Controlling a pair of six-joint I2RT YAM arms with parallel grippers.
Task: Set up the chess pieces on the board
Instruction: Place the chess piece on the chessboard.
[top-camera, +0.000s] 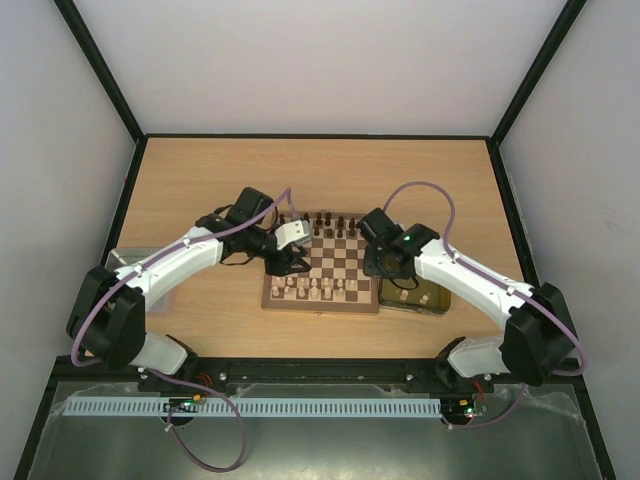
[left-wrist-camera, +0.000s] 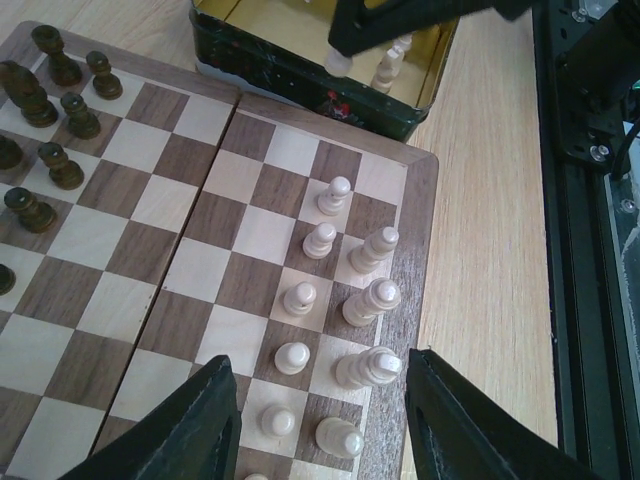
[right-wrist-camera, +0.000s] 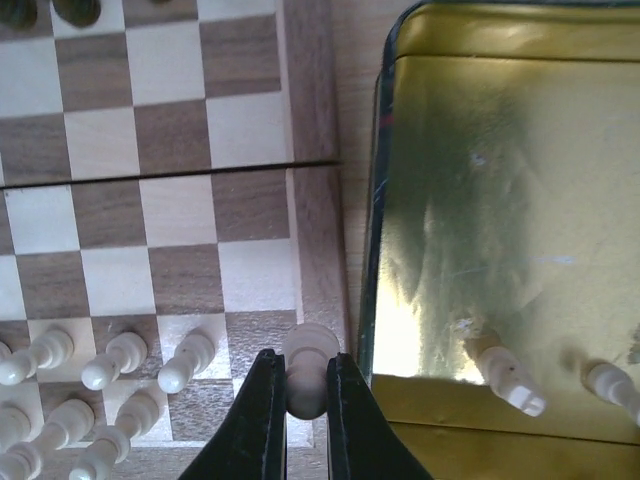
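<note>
The board (top-camera: 335, 262) lies mid-table. Dark pieces (top-camera: 325, 222) stand along its far edge and cream pieces (top-camera: 315, 290) along its near edge. My left gripper (top-camera: 290, 245) is open and empty above the board's left side. In the left wrist view it (left-wrist-camera: 318, 362) straddles two rows of cream pieces (left-wrist-camera: 372, 302). Dark pieces (left-wrist-camera: 60, 110) stand at the upper left. My right gripper (right-wrist-camera: 301, 358) is shut on a cream pawn (right-wrist-camera: 310, 342) and holds it over the board's right-hand border (right-wrist-camera: 315, 230). It hangs by the board's right edge (top-camera: 385, 262).
The shiny gold tray (right-wrist-camera: 500, 200) sits right of the board, touching its edge, with two cream pieces (right-wrist-camera: 510, 385) lying in it. It also shows in the top view (top-camera: 430, 300) and the left wrist view (left-wrist-camera: 300, 75). A grey tray corner (top-camera: 122, 258) lies far left.
</note>
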